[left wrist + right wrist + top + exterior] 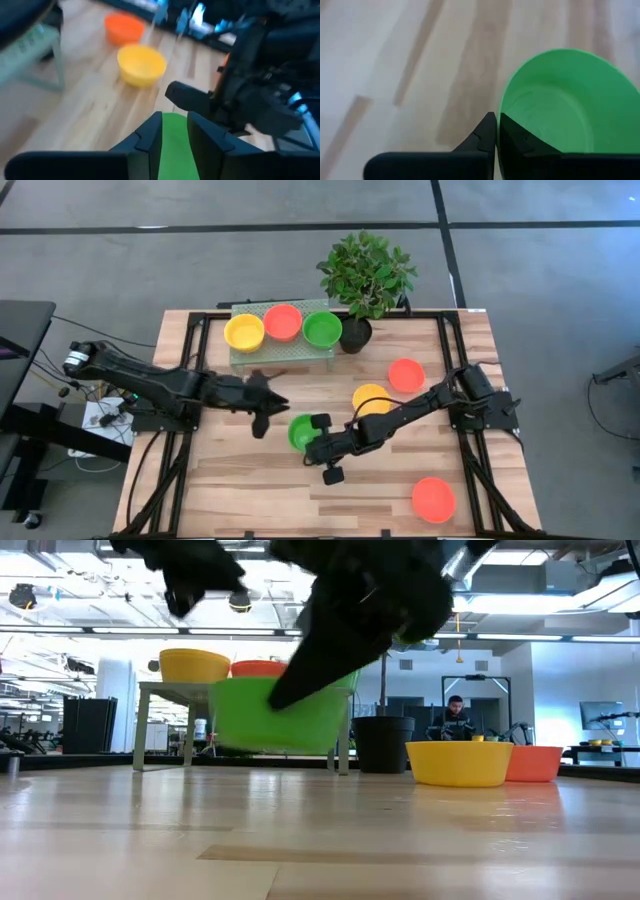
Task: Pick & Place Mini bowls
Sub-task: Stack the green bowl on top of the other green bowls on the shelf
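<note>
Right gripper (305, 438): clamped on the rim of the green bowl (299, 431); in the right wrist view its fingers (492, 131) are pinched together over the bowl's edge (555, 105).
Left gripper (268, 412): beside the same green bowl, on its left; in the left wrist view the jaws stand apart with the green rim (176, 145) between them, and whether they touch it cannot be told.
Green bowl: mid-table; in the low view it hangs tilted and clear of the wood (280, 715), under the dark arms.
Table (240, 480): light wooden planks in a black frame.
Shelf (280, 352): small raised stand at the table's back edge, carrying three bowls in a row: yellow (244, 332), red (283, 322), green (322, 329).
Plant (365, 275): leafy, in a black pot (355, 336), just right of the shelf.
Loose bowls: a yellow one (370, 398) partly under the right arm, a red one (406, 375) near it toward the back, another red one (433, 498) well apart at the front right.
Room: a person (455, 718) sits far behind the table in the low view.
</note>
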`<move>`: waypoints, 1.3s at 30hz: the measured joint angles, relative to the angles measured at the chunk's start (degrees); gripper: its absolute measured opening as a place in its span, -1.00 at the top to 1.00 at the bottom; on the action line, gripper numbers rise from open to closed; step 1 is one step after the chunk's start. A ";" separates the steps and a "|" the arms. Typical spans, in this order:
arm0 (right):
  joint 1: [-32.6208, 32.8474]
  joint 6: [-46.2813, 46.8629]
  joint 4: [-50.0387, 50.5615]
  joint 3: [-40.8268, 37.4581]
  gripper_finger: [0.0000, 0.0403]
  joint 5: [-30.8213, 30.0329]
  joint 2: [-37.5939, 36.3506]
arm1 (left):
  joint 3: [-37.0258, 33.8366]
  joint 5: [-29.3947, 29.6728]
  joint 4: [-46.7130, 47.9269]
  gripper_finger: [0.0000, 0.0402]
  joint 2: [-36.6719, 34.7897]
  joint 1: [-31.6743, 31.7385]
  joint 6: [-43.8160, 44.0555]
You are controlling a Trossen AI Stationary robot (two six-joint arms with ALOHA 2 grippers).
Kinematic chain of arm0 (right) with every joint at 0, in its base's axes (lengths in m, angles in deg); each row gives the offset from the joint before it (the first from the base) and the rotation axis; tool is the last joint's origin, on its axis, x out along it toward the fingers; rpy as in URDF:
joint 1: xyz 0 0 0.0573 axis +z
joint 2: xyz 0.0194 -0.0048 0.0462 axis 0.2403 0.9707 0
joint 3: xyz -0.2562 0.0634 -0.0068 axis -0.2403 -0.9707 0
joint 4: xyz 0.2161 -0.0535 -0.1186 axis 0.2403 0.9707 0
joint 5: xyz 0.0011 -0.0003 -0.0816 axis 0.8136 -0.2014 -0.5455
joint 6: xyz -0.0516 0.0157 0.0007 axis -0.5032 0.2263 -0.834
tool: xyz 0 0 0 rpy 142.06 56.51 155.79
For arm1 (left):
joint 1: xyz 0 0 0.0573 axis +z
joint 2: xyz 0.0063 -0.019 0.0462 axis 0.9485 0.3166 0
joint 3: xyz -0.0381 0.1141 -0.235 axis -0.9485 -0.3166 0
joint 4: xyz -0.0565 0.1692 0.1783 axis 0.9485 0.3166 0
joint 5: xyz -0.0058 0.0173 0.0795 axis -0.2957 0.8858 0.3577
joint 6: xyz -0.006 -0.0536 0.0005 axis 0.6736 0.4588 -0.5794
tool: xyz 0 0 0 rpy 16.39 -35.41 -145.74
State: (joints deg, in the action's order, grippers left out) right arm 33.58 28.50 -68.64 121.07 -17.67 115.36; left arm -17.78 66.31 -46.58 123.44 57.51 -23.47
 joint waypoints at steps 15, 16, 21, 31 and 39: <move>-11.02 -10.86 16.09 4.92 0.98 -13.56 -19.43 | -0.13 3.36 -0.51 0.54 -4.75 -1.58 -3.33; -12.94 -11.89 16.09 4.92 0.98 -13.16 -20.19 | -0.11 3.34 -0.97 0.54 -4.50 -1.58 -3.33; -22.05 -16.05 13.84 4.94 0.97 -5.62 -20.94 | -0.13 3.53 -0.73 0.54 -4.11 -1.58 -4.40; -29.99 -17.57 11.19 4.87 0.97 -2.99 -17.05 | -0.13 4.85 -0.84 0.54 -4.11 -1.58 -5.91; -31.12 -17.73 12.10 4.90 0.97 -0.84 -16.15 | -0.15 4.85 -0.89 0.54 -4.11 -1.58 -5.90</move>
State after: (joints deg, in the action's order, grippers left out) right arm 2.45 10.77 -56.54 125.97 -18.51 99.21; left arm -17.93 71.16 -47.47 119.32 55.92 -29.37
